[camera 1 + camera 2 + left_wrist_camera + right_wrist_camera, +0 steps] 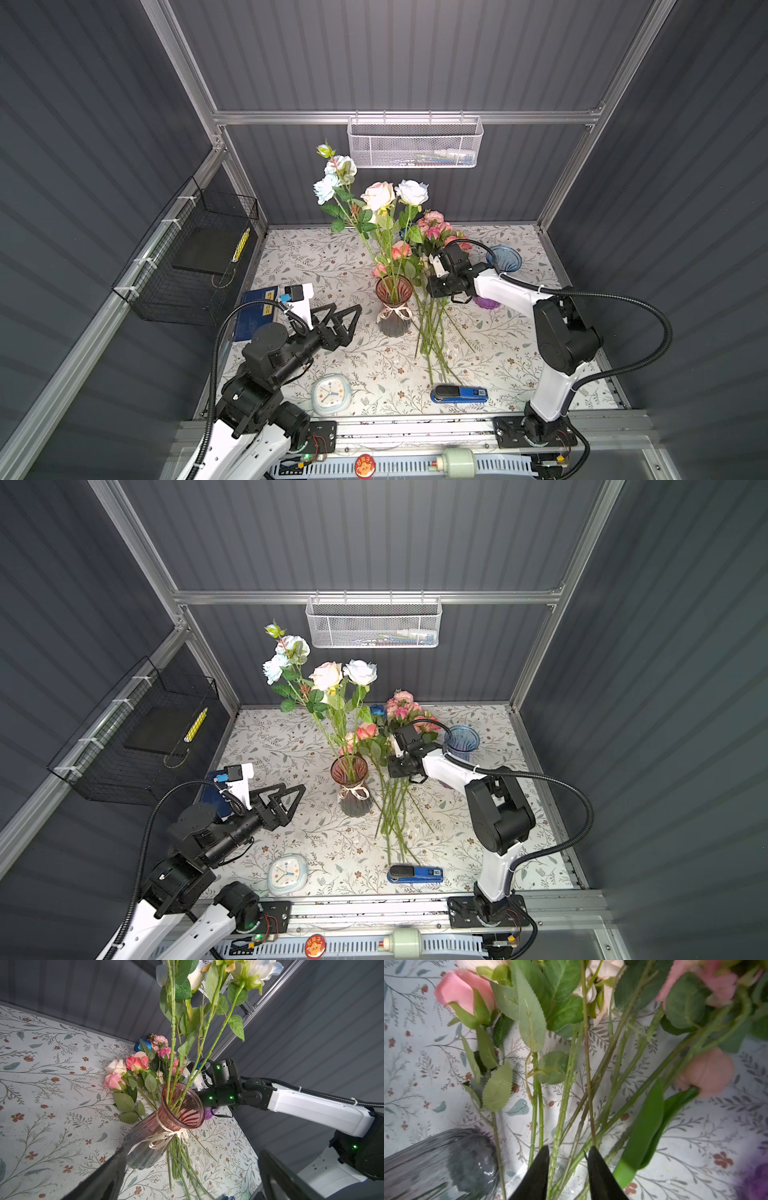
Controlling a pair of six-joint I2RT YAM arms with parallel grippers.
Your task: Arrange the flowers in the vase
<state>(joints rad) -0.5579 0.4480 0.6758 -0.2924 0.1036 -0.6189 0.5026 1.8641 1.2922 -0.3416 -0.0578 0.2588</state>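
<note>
L gripper (348,307) spread wide nr vase (394,318), empty. R gripper (569,1154) part-spread astride stems of loose flowers (529,1012) on table (425,1084); no pinch seen.

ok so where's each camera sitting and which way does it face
Both top views: high over the front edge, facing down and back at the table; left arm and right arm show.
Left wrist: low, facing the vase and right arm; fingers of the open left gripper show.
Right wrist: close above the loose flowers, facing down; the right gripper stands open astride stems.
Shared: vase and loose flowers in every view.
</note>
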